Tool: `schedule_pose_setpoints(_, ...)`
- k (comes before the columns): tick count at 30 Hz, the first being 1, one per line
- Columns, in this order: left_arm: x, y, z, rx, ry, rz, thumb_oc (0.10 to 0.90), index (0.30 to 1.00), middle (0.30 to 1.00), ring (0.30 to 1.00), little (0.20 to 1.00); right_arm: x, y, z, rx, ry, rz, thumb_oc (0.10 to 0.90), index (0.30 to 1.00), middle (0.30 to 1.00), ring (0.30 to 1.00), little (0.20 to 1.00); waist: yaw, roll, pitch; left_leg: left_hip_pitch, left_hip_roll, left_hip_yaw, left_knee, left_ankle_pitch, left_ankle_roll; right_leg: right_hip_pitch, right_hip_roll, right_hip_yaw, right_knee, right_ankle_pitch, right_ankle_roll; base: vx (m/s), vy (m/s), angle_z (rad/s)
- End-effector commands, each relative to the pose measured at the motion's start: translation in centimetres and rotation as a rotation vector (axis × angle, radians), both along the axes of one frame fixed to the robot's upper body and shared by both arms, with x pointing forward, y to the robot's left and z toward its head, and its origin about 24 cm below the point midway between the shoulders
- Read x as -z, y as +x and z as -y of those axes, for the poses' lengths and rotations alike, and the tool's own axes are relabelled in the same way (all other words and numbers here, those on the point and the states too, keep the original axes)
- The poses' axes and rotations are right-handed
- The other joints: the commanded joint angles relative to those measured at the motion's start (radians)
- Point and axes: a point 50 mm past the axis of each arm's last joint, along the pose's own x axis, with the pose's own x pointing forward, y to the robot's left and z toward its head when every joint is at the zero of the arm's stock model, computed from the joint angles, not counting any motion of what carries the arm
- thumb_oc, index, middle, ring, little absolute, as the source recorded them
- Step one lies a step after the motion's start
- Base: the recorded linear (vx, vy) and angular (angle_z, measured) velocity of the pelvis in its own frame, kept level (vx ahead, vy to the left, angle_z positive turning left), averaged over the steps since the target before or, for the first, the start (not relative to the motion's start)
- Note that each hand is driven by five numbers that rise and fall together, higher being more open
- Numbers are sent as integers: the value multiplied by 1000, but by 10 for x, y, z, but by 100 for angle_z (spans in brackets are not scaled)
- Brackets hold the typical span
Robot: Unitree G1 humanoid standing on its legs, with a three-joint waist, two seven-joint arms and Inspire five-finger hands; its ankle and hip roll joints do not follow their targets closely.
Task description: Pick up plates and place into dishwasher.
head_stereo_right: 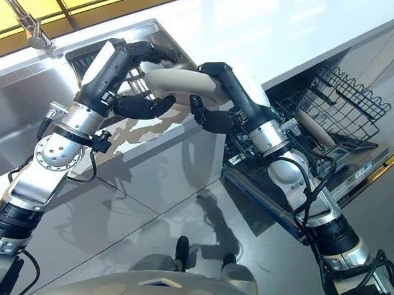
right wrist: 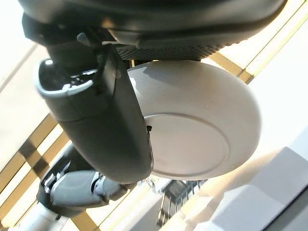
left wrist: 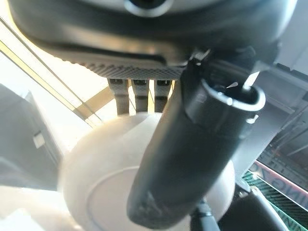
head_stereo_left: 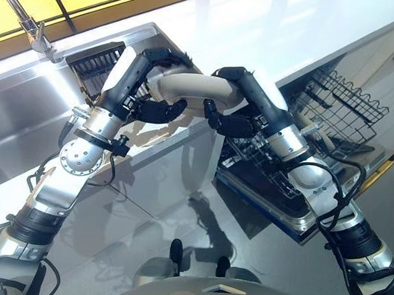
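Observation:
A beige plate (head_stereo_left: 194,87) hangs in the air above the counter's front edge, between the sink and the dishwasher. My left hand (head_stereo_left: 156,108) is opening to let go of its left rim and my right hand (head_stereo_left: 232,121) grips its right rim. In the left wrist view the thumb (left wrist: 192,159) lies across the plate's underside (left wrist: 101,187), with the fingers behind the rim. The right wrist view shows my right hand's pinch from the other side: the thumb (right wrist: 106,120) presses on the plate (right wrist: 197,125).
The open dishwasher stands at the right, its wire rack (head_stereo_left: 343,106) pulled out over the lowered door (head_stereo_left: 293,210). A steel sink (head_stereo_left: 18,116) with a faucet (head_stereo_left: 33,32) and a dark dish rack (head_stereo_left: 95,61) lies at the left. White counter (head_stereo_left: 271,25) stretches behind.

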Motion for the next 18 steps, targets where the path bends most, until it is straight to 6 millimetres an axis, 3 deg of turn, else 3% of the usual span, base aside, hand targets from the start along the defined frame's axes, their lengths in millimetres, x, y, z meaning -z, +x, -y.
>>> schedule_pose_setpoints(1, -19, 3, -37, -194, -89, 106, 800, 900, 900, 900, 900, -53, -13, 17, 39, 165, 356, 100, 300, 300, 300, 200, 3, -27, -132, 41, -62, 30, 14, -139, 2, -55, 14, 15, 32, 22, 59, 0, 0, 0)
schedule_pose_setpoints(5, -11, 8, -61, -329, -108, 72, 800, 900, 900, 900, 900, -57, -11, 36, 162, 202, 420, 100, 300, 300, 300, 200, -4, -23, -134, 41, -62, 35, 14, -139, 3, -55, 15, 19, 31, 23, 58, 0, 0, 0)
schedule_pose_setpoints(11, 13, 15, -96, -518, -86, -48, 800, 900, 900, 900, 900, -46, -4, 87, 487, 296, 469, 100, 300, 300, 300, 200, -24, -16, -139, 44, -61, 44, 15, -143, 7, -58, 18, 33, 35, 21, 60, 11, -3, -1)
schedule_pose_setpoints(14, 33, 10, -111, -596, -75, -109, 800, 900, 900, 900, 900, -24, -8, 119, 650, 387, 414, 100, 300, 300, 300, 200, -37, -13, -139, 48, -60, 48, 14, -145, 11, -62, 20, 43, 41, 21, 62, 51, -17, -6)
schedule_pose_setpoints(18, 50, -4, -130, -672, -93, -176, 800, 900, 900, 900, 900, 5, -22, 147, 813, 434, 338, 100, 300, 300, 300, 200, -56, -9, -135, 52, -55, 59, 14, -145, 18, -70, 23, 57, 59, 15, 62, 70, -31, -16)
